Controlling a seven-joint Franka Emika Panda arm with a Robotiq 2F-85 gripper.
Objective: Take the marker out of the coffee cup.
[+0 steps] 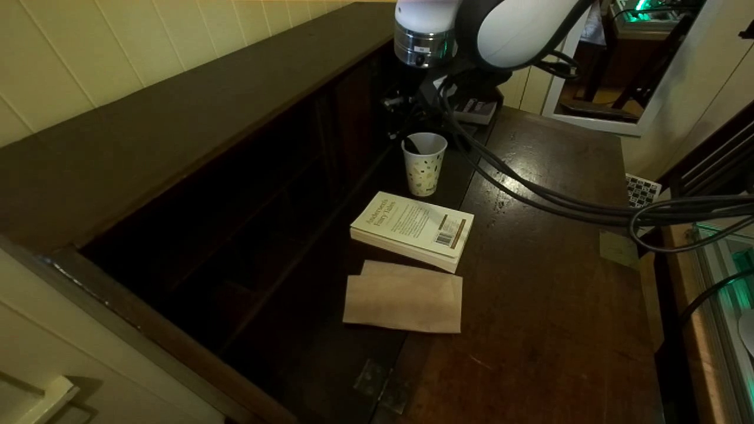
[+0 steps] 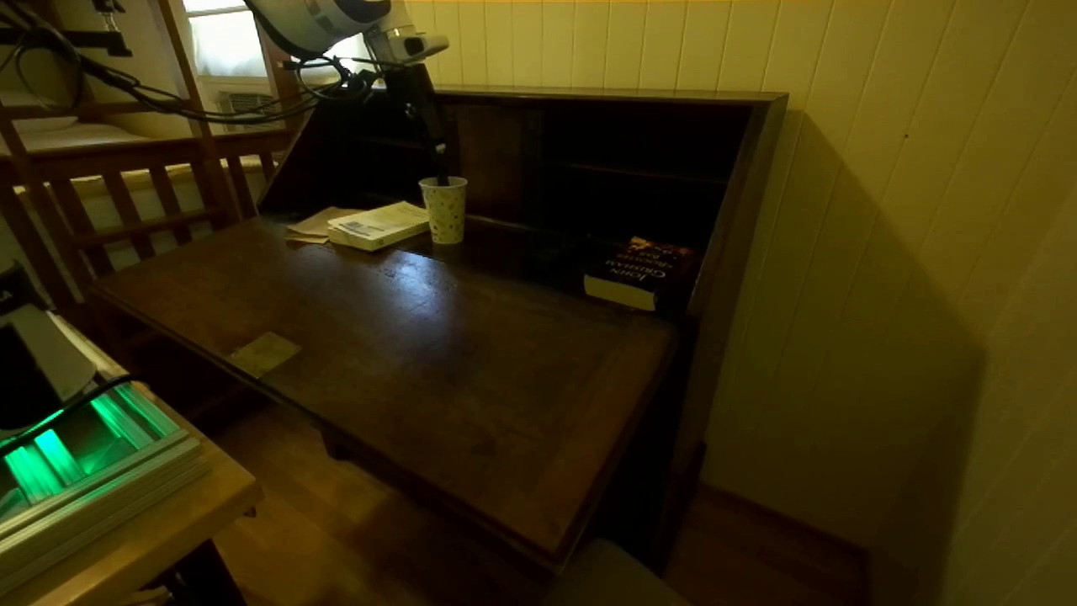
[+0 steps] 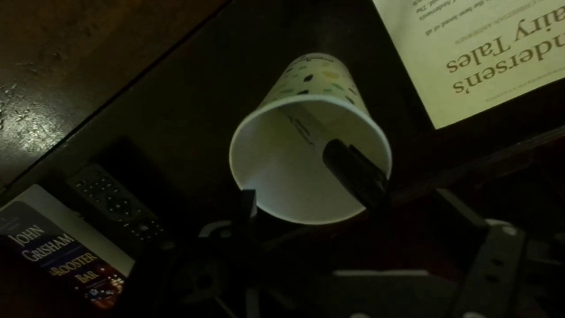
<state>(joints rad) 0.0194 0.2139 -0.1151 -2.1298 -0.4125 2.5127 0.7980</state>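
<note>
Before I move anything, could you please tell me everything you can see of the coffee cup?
The coffee cup is tapered and looks like paper: whitish, with green, yellow and dark flecks outside, plain inside. It stands upright, uncovered, on the dark desk, near but apart from the white book. A marker leans inside, its black cap at the rim. The open gripper is close by; whether it touches the cup is unclear.

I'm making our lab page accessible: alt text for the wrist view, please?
A dark-capped marker leans in a patterned cup, with the open tool at the bottom of the frame. A remote and a dark book lie at lower left, a pale book at upper right.
</note>
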